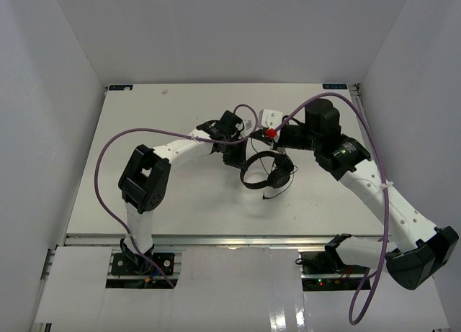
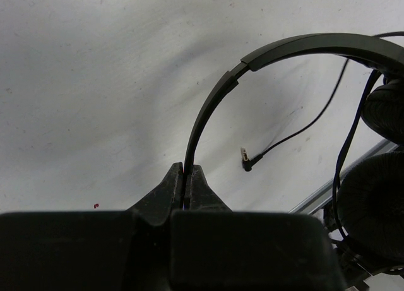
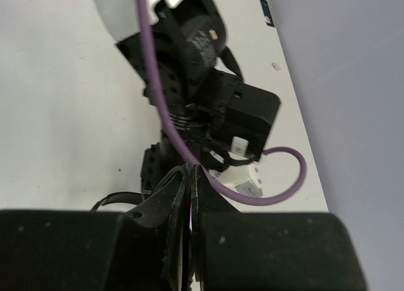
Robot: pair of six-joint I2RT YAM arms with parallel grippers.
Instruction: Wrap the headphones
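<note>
Left end effector point(image 2: 187, 182) is closed tight on the thin arched black headband point(image 2: 303, 48), near the middle of the arc – the jaws pinch it edge-on, w/ the band rising out of them and curving over to the right. That grip looks meant to anchor the small black on-ear headphones point(image 1: 266, 170) so the set doesn't skid while the cord gets wound.

The two round padded earcups point(image 2: 374, 215) sit at the right of the left wrist view, one above the other, close together. The long thin black cord point(image 2: 303, 128) runs loose from that side over the white table point(image 1: 144, 116) and ends in an angled plug point(image 2: 245, 158) that lies free, apart from the jaws. No turns show on the band, so I judge the wrapping is at an early stage, though some cord by the cups is hidden.

Right end effector point(image 3: 191, 199) has its fingers pressed together; whether a strand of cord is caught between them can't be told from its wrist view. It points at the left arm's black wrist point(image 3: 196, 70), close by, w/ a thick purple robot cable point(image 3: 154, 101) crossing in front.

In the top view the headphones lie mid-table, just on the near side of where both end effectors meet. Next move prob. needs the right one to work the cord w/o snagging that purple cable.
</note>
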